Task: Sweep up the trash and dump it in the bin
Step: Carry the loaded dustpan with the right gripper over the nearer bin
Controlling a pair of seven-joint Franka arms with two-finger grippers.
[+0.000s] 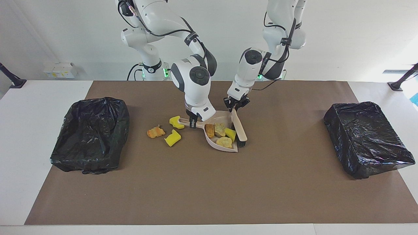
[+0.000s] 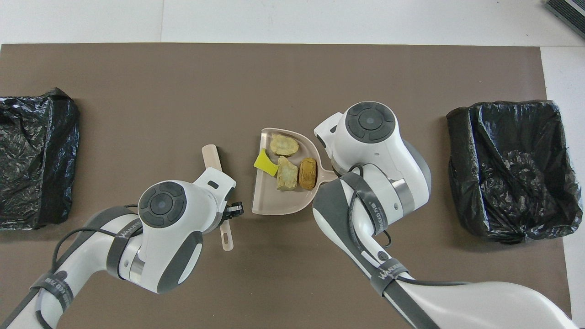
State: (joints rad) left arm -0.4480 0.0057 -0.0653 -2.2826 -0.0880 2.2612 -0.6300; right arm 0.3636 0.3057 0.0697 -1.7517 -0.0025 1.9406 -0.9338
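I see the counter (image 1: 45, 98) covered by a wide brown mat (image 1: 209, 195). Two bins lined with black bags sit on the mat: one bin (image 1: 89, 135) at the right arm's end, the other bin (image 1: 367, 138) at the left arm's end.

The right arm comes down over the middle of the mat; its right gripper (image 1: 194, 124) has its fingers clenched on the handle of the beige dustpan (image 1: 225, 148), which is held up above the mat with its open mouth turned toward the left arm's end. The left arm reaches in beside it; its left gripper (image 1: 235, 106) has its fingers clenched on the handle of the beige brush (image 1: 240, 129), whose black bristles rest at the mouth of the dustpan.

The trash lies in two groups. In the dustpan I count four pieces: a brown bread lump (image 2: 307, 173), a pale bread lump (image 2: 287, 173), a round bread lump (image 2: 284, 145) and a yellow sponge chunk (image 2: 265, 163) at the pan's mouth. On the mat, beside the dustpan toward the right arm's end, lie three more: a yellow sponge chunk (image 1: 176, 122) clear of the pan's handle, another yellow sponge chunk (image 1: 172, 138), and an orange bread lump (image 1: 155, 132).
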